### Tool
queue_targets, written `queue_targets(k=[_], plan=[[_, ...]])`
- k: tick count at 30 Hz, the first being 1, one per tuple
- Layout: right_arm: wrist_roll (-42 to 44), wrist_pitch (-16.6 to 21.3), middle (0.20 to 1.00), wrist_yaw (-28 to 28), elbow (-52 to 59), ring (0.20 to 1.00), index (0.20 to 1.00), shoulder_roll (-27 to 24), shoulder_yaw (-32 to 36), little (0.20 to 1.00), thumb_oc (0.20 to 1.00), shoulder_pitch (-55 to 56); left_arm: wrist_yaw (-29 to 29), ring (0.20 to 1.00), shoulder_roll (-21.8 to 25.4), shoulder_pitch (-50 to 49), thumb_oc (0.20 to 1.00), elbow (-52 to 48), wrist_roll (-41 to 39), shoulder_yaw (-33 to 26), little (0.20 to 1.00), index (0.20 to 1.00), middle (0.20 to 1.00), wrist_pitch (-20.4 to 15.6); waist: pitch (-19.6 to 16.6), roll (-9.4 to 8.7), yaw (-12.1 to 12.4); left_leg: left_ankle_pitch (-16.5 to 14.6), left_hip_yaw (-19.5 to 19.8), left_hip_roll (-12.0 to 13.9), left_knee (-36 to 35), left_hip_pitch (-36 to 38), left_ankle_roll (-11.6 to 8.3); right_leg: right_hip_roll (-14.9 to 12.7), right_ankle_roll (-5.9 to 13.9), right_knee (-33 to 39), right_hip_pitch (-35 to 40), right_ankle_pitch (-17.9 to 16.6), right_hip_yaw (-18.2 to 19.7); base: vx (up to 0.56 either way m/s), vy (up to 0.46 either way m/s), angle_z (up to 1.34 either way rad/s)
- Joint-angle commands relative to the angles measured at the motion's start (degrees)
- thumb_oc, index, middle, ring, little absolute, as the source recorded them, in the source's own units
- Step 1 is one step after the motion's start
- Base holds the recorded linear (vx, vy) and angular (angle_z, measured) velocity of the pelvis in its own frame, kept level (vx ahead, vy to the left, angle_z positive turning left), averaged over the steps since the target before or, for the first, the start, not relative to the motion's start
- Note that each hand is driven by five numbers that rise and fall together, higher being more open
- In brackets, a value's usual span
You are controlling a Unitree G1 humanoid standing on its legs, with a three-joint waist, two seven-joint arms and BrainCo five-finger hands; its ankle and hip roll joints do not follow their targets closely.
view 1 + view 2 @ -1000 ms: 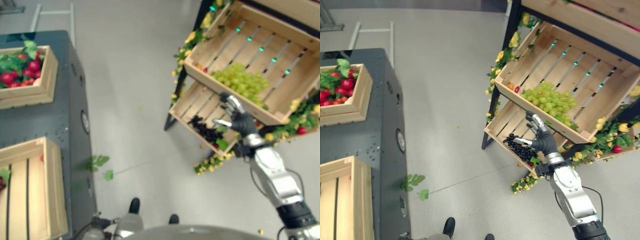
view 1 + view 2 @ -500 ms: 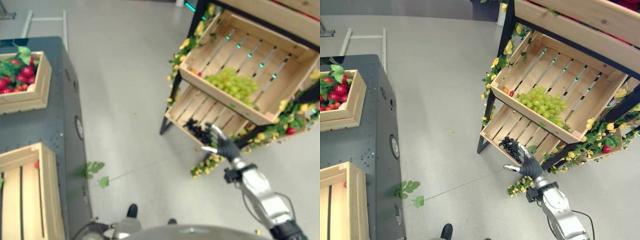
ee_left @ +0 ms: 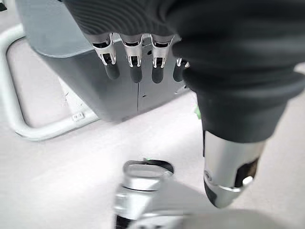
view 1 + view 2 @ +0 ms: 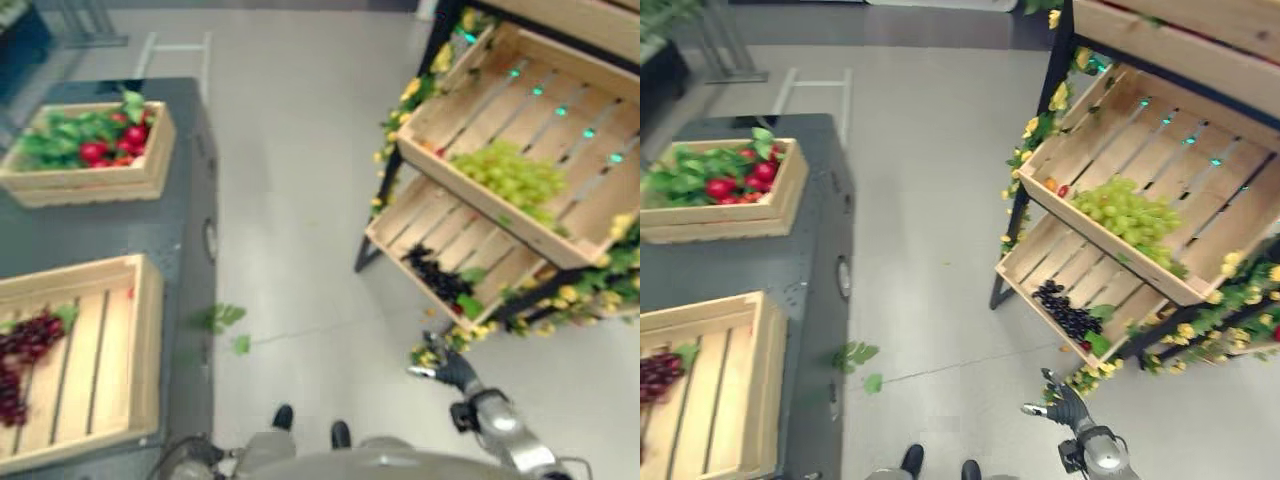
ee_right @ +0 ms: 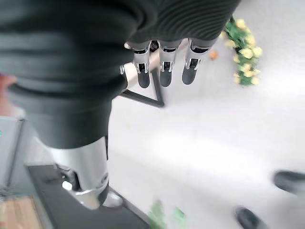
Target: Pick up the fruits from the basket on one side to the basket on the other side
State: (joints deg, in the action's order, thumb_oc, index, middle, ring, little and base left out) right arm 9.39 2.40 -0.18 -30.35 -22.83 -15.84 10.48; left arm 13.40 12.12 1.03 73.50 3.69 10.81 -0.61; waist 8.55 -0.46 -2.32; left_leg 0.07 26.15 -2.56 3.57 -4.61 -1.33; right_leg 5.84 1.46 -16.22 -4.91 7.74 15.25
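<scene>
On the shelf stand at the right, the upper crate [image 4: 590, 120] holds green grapes [image 4: 520, 175] and the lower crate [image 4: 1040, 262] holds black grapes [image 4: 440, 278]. On the dark table [image 4: 100, 225] to the left, the near wooden crate [image 4: 110, 360] has dark red grapes [image 4: 28, 345] at its left end. My right hand [image 4: 452, 372] hangs low over the floor, below and in front of the lower shelf crate, open and empty; its fingers [image 5: 164, 67] are straight. My left hand [image 3: 133, 62] hangs open and empty beside the table's side.
A far crate [image 4: 90, 155] of red fruit and green leaves stands at the back of the table. Yellow flowers [image 4: 440, 350] trim the shelf frame down to the floor. Loose green leaves [image 4: 225, 320] lie on the floor by the table.
My right hand has drawn back and down from the black grapes in the lower shelf crate, still empty. The camera has swung left, bringing more of the table's crates into view.
</scene>
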Motion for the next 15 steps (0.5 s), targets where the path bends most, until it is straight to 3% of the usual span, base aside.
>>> queue_targets(k=[1,2,3,9,10,12,15], plan=[[-2.79,1.33,1.0,-1.51,3.31,1.0,1.0,0.53,2.44,1.0,1.0,-2.7,-0.81,1.0,1.23,0.57,1.0,-0.06,-0.01,-0.47,1.0,1.0,1.0,-0.96,-1.47,-3.12,1.7,-2.16,-0.84,-1.35,-4.35,8.54,1.12,-6.36,6.03,6.36,-4.06,-7.49,-1.16,0.12,-0.358,1.22],[-3.17,1.04,1.0,-2.03,-3.02,1.0,1.0,1.24,2.42,1.0,1.0,-3.55,-1.59,1.0,0.61,0.43,1.0,-0.04,-1.24,0.05,1.0,1.0,1.0,-1.36,-2.65,-2.86,2.22,-2.27,-0.81,-0.01,-4.5,8.31,-0.28,-6.9,5.27,7.37,-2.34,-6.27,-5.94,0.08,-0.325,0.64],[-3.85,0.93,1.0,-2.56,-5.44,1.0,1.0,1.38,2.33,1.0,1.0,-3.95,-1.78,1.0,0.36,0.43,1.0,0.07,-1.5,0.35,1.0,1.0,1.0,-1.4,-2.99,-2.73,2.27,-2.34,-0.98,0.85,-4.34,8.02,-0.94,-6.9,4.93,8.05,-1.64,-5.97,-7.54,0.09,-0.438,0.57],[-4.88,0.59,1.0,-4.15,-18.68,1.0,1.0,2.13,1.0,1.0,1.0,-7.22,-2.21,1.0,-1.67,0.98,1.0,0.05,-3.4,2.08,1.0,1.0,1.0,-2.07,-3.02,-1.83,2.83,-1.7,-1.49,1.06,-0.04,3.98,-3.21,-6.71,3.15,16.09,3.1,-7.34,-11.84,0.01,-0.285,0.75],[-5.2,0.76,1.0,-5.08,-21.79,1.0,1.0,2.62,0.5,1.0,1.0,-7.9,-1.42,1.0,-1.7,0.88,1.0,-0.91,-0.53,4.58,1.0,1.0,1.0,-2.21,-2.3,-2.03,3.38,-1.2,-3.31,2.15,1.23,2.69,-3.96,-5.91,2.17,17.01,4.68,-6.96,-13.37,-0.05,-0.272,0.31],[-5.37,0.76,1.0,-5.83,-25.27,1.0,1.0,2.85,0.77,1.0,1.0,-8.48,-1.28,1.0,-2.24,1.18,1.0,-1.64,1.11,6.48,1.0,1.0,1.0,-2.17,-1.6,-1.82,2.98,-0.76,-7.91,3.23,1.66,1.23,-3.75,-6.43,1.99,17.12,5.43,-6.54,-15.51,-0.08,-0.249,0.4],[-5.04,0.75,1.0,-6.59,-29.65,1.0,1.0,3.32,2.21,1.0,1.0,-8.34,-1.27,1.0,-2.49,1.04,1.0,-1.72,0.41,5.53,1.0,1.0,1.0,-2.3,-0.92,-0.92,2.51,0.44,-15.89,3.94,0.1,0.35,-3.03,-6.51,1.51,17.18,6.22,-6.03,-18.72,-0.09,-0.129,0.78]])
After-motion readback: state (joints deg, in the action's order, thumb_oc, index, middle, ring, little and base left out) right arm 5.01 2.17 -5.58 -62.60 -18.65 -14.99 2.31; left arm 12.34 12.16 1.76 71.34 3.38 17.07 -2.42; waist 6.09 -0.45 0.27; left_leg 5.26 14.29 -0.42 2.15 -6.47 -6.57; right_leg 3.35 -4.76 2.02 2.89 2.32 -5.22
